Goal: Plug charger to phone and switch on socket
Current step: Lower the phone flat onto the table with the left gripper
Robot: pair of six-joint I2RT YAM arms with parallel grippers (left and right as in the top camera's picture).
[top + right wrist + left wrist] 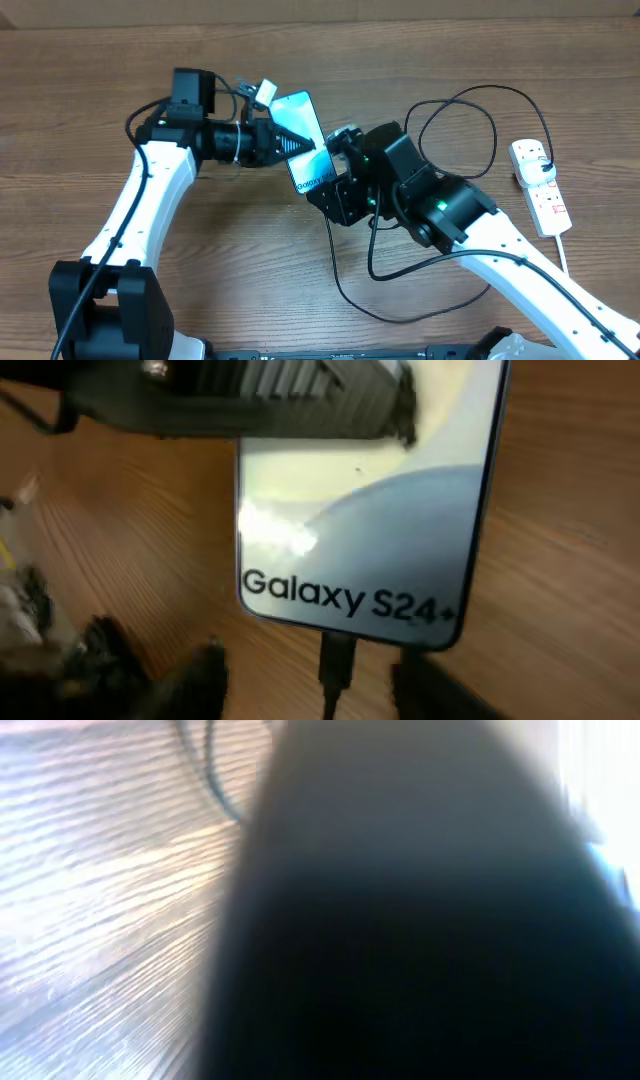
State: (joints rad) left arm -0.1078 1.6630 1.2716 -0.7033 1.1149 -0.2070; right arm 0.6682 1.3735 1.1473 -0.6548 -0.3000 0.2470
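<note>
- You are at the plugging step. The plug (pixel 337 660) of the charger (pixel 470 95) sits at the middle of the phone (pixel 400 540)'s bottom edge, apparently in the port. How deep it sits, you cannot tell.
- Your left hand (pixel 283 143) pinches the phone's middle, with 1 finger lying across the screen.
- Your right hand (pixel 318 682) is spread just below the phone, with 1 finger on each side of the plug and nothing gripped.
- Next, I judge, draw the right hand back from the phone without snagging the cable loops. Then take it to the socket (pixel 540 185), well to the phone's right, and press its switch.
- Count: 1 phone, 1 charger, 1 socket, 2 hands.
</note>
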